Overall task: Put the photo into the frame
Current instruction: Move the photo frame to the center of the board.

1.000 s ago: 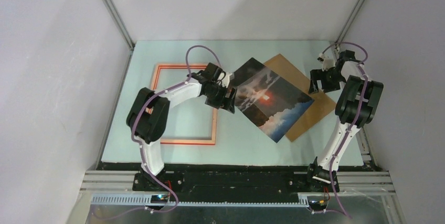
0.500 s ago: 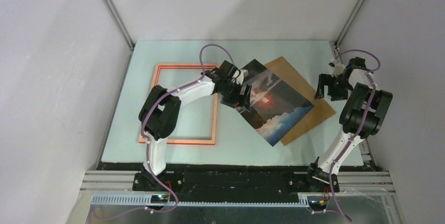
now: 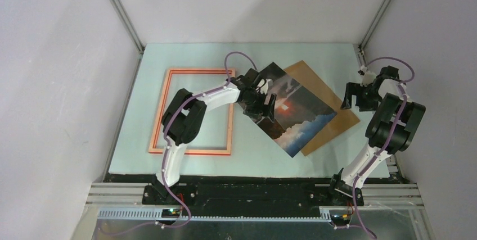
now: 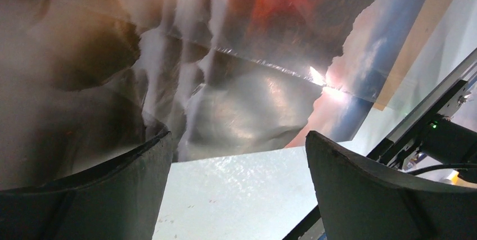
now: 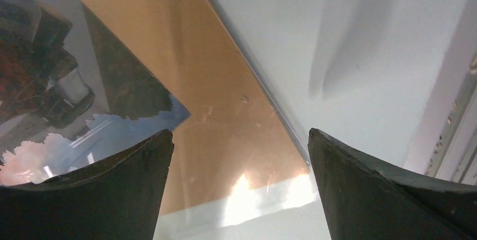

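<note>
Top external view: the glossy rectangular landscape print with an orange-red sun, the photo (image 3: pixel 301 111), lies turned cornerwise on the pale blue-green table mat (image 3: pixel 185 54), right of the frame and outside it.
Frame: the thin red-fronted rectangular picture frame (image 3: pixel 160 111) lies flat on the left half of the mat, with bare mat showing through its opening; the left arm crosses over its far right corner.
Backing: a plain brown rectangular board (image 3: pixel 339 117) lies under the photo, showing past its far and right edges.
Left gripper (image 3: pixel 264 98): it is low over the photo's left part, jaws spread wide with nothing between them.
Left wrist view: one dark finger (image 4: pixel 84 200) lies over the print and the other over bare mat, with the photo's edge running between them; contact with the print cannot be told.
Right gripper (image 3: pixel 356 97): it hangs by the board's right corner, close to the right wall, jaws spread wide and holding nothing.
Right wrist view: the brown board, a blue corner of the photo and bare mat show between the fingers.
</note>
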You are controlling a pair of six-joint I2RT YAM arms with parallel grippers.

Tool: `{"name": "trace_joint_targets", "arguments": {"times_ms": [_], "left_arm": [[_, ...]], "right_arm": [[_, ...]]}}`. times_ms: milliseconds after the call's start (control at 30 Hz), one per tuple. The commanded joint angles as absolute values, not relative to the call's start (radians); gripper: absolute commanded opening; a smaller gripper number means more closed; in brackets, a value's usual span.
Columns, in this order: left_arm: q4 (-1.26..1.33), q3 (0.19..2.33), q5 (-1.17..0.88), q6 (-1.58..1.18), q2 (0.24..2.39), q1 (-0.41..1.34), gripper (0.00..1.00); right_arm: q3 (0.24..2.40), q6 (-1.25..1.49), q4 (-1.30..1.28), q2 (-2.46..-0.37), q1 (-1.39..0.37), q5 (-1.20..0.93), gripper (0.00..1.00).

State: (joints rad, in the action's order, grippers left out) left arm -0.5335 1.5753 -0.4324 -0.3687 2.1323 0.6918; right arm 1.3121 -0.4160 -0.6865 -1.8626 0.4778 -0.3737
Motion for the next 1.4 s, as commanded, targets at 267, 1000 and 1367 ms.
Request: {"name": "trace_joint_targets", "arguments": {"times_ms": [267,1000,1367], "left_arm": [[-0.537,1.709,-0.483,-0.401,2.255,0.742,0.93],[-0.565,1.823,-0.506,-0.356,2.338,0.824,0.93],[-0.511,1.641,-0.474,-0.485,2.232,0.832,0.93]], "right_arm": [[1.544,-0.394,-0.734,-2.022,0.370,-0.294,0.94],[1.297,-0.486,-0.851,-1.915,0.436,-0.475,0.86],[1.118,-0.471,-0.803,-1.751,0.479,-0.537,0.83]]}}
